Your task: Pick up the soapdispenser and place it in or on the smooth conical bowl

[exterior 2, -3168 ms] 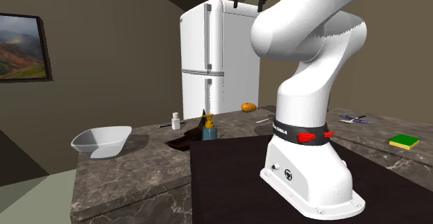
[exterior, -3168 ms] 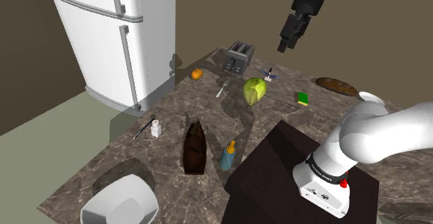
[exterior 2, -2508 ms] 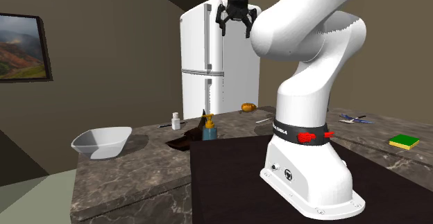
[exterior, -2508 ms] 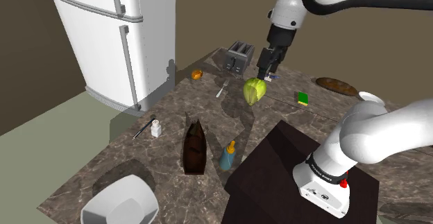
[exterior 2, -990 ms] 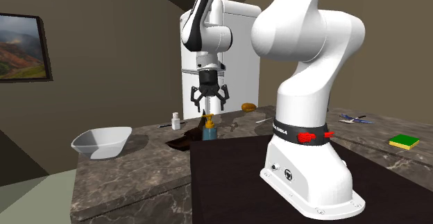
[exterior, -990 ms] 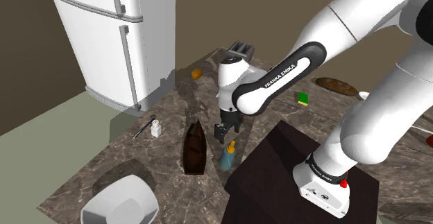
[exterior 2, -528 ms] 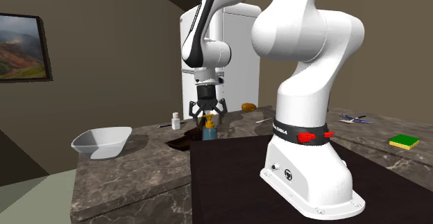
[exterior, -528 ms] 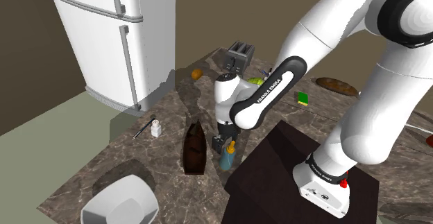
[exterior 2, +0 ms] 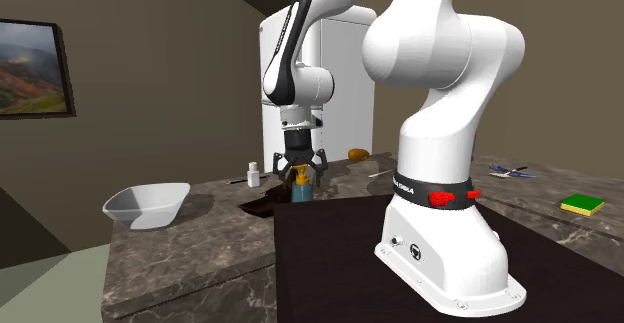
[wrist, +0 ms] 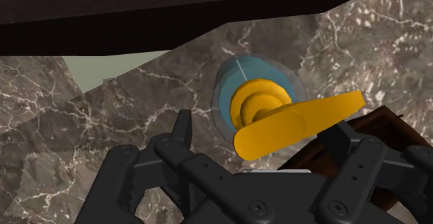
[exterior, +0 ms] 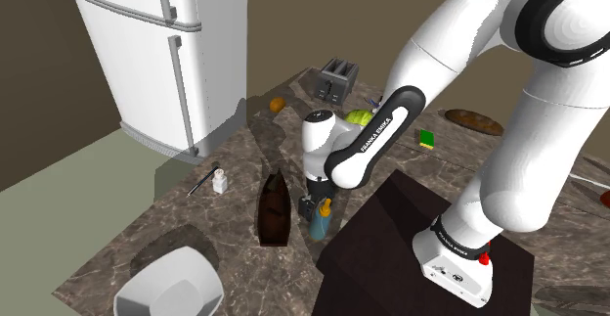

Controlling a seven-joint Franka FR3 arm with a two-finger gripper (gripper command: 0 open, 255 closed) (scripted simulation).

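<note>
Closest to me, the white bowl sits at the near corner of the counter, well apart from the blue soap dispenser (orange pump on top), which stands upright just beside the dark stand. The black gripper hangs right over it, fingers spread either side of the pump, not clasping. Farther back stands a toaster.

- The tool has its fingers apart around the pump of the soap dispenser.
- A dark brown bottle is just beside it on the shoulder view's left, the dark stand close on the right.
- Bare worktop lies between bottle and white bowl.
</note>
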